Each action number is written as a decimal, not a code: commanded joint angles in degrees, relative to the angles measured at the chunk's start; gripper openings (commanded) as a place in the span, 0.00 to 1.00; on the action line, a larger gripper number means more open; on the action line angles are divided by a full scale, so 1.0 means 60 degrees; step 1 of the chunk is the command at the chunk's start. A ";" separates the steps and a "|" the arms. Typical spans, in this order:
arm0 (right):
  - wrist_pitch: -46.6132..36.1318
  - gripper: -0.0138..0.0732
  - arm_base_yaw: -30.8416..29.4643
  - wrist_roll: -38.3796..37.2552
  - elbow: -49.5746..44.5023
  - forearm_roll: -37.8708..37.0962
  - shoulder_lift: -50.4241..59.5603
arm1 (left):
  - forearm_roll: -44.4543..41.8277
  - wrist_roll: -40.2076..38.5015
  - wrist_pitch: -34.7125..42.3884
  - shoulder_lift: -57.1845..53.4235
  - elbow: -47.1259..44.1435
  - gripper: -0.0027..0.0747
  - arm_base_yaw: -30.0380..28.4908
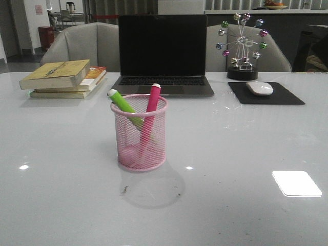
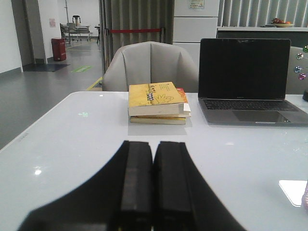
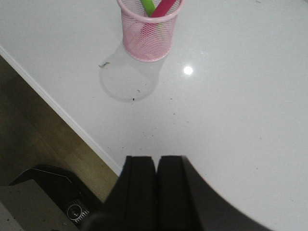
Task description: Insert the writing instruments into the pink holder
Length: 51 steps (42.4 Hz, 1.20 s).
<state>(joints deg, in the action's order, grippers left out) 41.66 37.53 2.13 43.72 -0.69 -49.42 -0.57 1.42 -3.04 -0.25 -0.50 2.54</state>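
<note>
The pink holder (image 1: 139, 132) stands upright in the middle of the white table. A green marker (image 1: 123, 104) leans inside it to the left and a hot pink marker (image 1: 151, 102) stands beside it, white ends up. In the right wrist view the pink holder (image 3: 150, 30) holds the green marker (image 3: 147, 6) and the pink marker (image 3: 163, 7). My right gripper (image 3: 157, 161) is shut and empty, well away from the cup near the table's front edge. My left gripper (image 2: 154, 147) is shut and empty, high over the left table. Neither gripper appears in the front view.
An open laptop (image 1: 162, 55) stands behind the cup. Stacked books (image 1: 64, 78) lie at the back left. A white mouse (image 1: 260, 88) rests on a black pad (image 1: 265, 94) at the back right, beside a ball ornament (image 1: 242, 46). The table's front edge (image 3: 62, 113) drops to the floor.
</note>
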 commanded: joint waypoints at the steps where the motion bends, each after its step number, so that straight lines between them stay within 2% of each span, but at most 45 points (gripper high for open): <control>1: -0.0546 0.22 0.0001 0.0037 0.0267 -0.0051 0.0099 | 0.0094 -0.0014 0.0804 -0.0188 -0.0006 0.16 0.0070; 24: -0.0641 0.22 -0.0093 0.0037 0.0137 -0.0072 0.0203 | 0.0094 -0.0014 0.0804 -0.0188 -0.0006 0.16 0.0070; 31: -0.1691 0.22 -0.1823 0.0087 -0.0798 0.0062 0.1410 | 0.0094 -0.0014 0.0804 -0.0188 -0.0006 0.16 0.0070; 44: -0.5657 0.22 -0.5000 0.0078 -0.3910 0.0062 0.5500 | 0.0094 -0.0014 0.0804 -0.0188 -0.0006 0.16 0.0070; 51: -0.6288 0.22 -0.5998 0.0030 -0.5262 0.0329 0.7264 | 0.0094 -0.0014 0.0804 -0.0188 -0.0006 0.16 0.0070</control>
<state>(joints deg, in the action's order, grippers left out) 11.20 4.10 2.13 13.65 0.37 -9.09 -0.57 1.42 -3.04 -0.25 -0.50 2.54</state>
